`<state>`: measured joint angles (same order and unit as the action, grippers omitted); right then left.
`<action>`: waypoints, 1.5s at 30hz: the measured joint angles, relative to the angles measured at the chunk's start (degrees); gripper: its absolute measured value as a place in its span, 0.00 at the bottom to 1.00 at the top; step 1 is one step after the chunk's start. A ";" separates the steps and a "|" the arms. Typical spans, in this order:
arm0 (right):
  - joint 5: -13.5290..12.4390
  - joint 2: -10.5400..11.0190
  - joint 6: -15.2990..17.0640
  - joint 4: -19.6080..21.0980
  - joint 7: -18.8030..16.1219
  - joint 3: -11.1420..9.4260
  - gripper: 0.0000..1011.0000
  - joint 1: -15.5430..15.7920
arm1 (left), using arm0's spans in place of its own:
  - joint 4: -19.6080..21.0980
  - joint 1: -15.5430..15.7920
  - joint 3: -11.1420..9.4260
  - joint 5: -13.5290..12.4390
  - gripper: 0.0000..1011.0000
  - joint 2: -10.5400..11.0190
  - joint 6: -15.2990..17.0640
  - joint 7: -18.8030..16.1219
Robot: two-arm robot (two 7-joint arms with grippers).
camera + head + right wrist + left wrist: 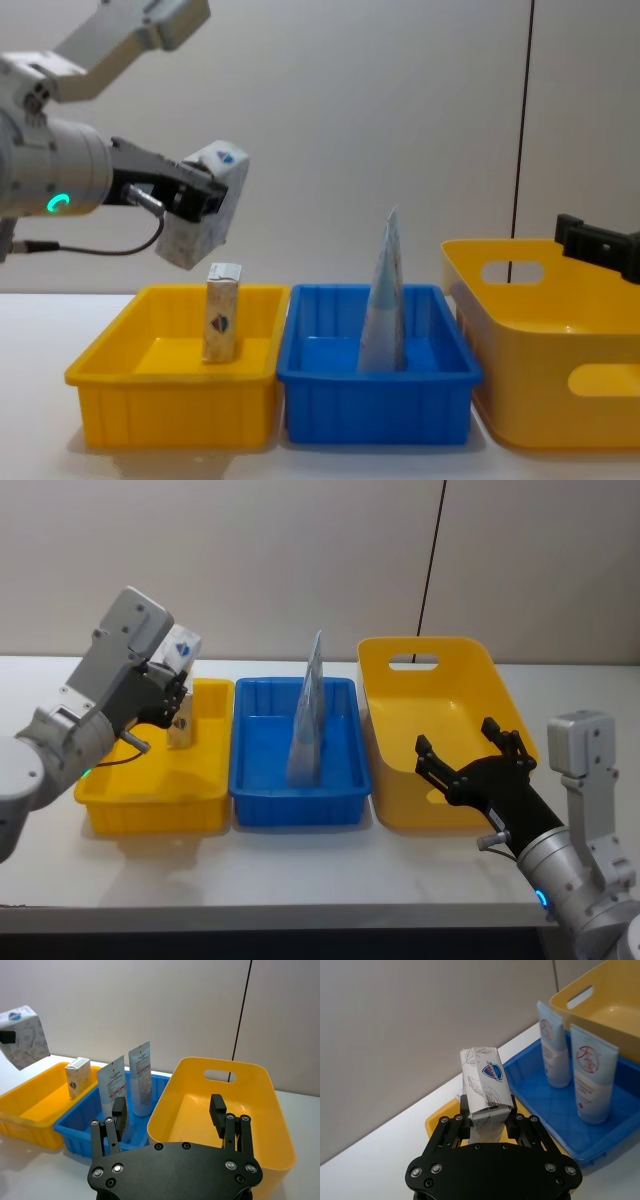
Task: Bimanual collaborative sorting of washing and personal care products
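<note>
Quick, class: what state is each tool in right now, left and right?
Left tool: closed on the white box, above the yellow tray.
Right tool: open, empty, over the basket.

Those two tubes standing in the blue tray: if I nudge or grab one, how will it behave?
Probably tippy: the tubes stand upright on small bases in the blue tray, tapering edge-on to thin flat tops. Likely soft, so a hard squeeze may dent them. Their smooth surface could slip in a light grip.
</note>
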<state>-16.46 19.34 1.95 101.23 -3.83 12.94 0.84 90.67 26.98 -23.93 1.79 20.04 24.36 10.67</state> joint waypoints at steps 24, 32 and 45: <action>0.00 0.00 0.00 0.00 0.00 0.00 0.99 0.00 | 2.08 2.99 0.46 8.64 0.35 6.27 -8.77 19.82; 0.00 0.00 0.00 0.00 0.00 0.00 0.99 0.00 | 0.71 4.37 0.60 12.84 0.35 7.76 -12.61 27.18; 0.00 0.00 0.00 0.00 0.00 0.00 0.99 0.00 | -2.58 6.96 0.11 19.13 0.35 9.41 -18.20 38.93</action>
<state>-16.46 19.33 1.95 101.23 -3.83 12.94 0.84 88.09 33.93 -23.83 20.92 29.45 6.16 49.60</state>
